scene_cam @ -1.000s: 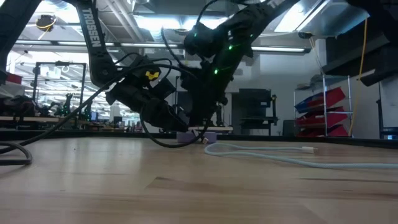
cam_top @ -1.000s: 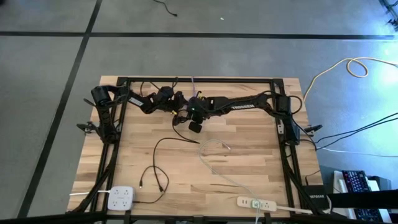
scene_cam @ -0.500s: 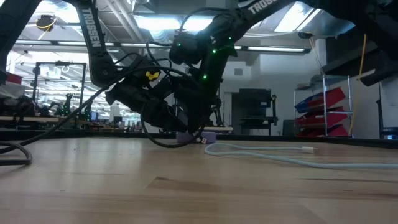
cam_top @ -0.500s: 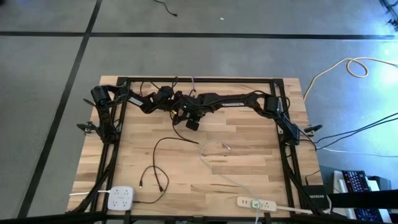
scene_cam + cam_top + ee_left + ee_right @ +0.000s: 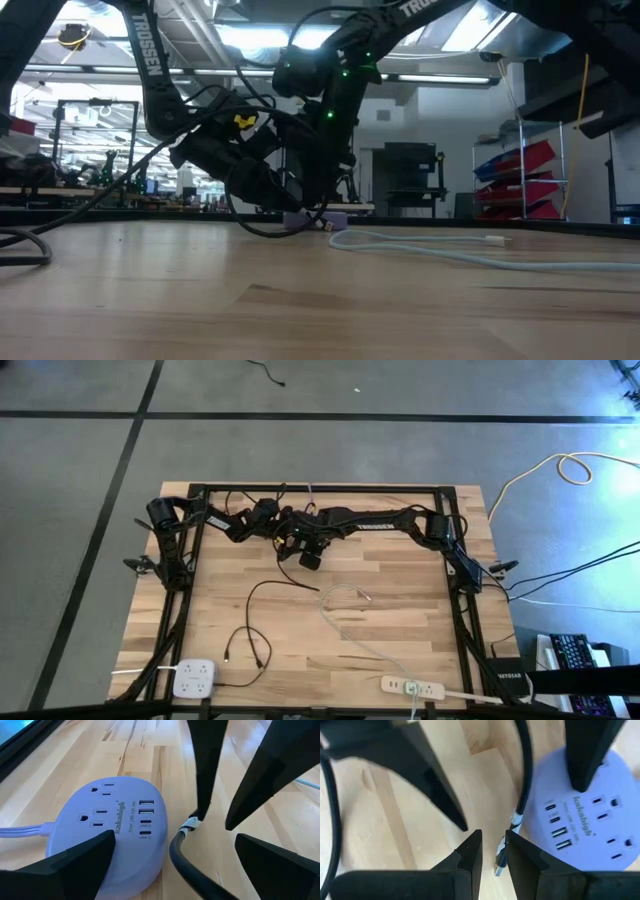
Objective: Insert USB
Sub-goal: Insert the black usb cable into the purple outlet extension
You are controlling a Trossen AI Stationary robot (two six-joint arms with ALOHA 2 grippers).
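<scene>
Landmark: purple hub at the table's far edge, lying flat, 4 USB ports in a column beside its outlets.

Near edge, well away from hub: white power cube and white strip. Mid-table, between those and hub: loose black cable and white cable.

Right gripper just beside hub, fingers nearly together, holding nothing, just above black USB cable's plug end. Plug tip is free, just off hub's port side, not in any port; right wrist view shows it beside the USB column, touching or not I can't tell.

Left gripper over hub, fingers wide apart, 1 finger overlapping hub's outlet side in the wrist view, holding nothing.

Both arms meet over hub in the high view.
</scene>
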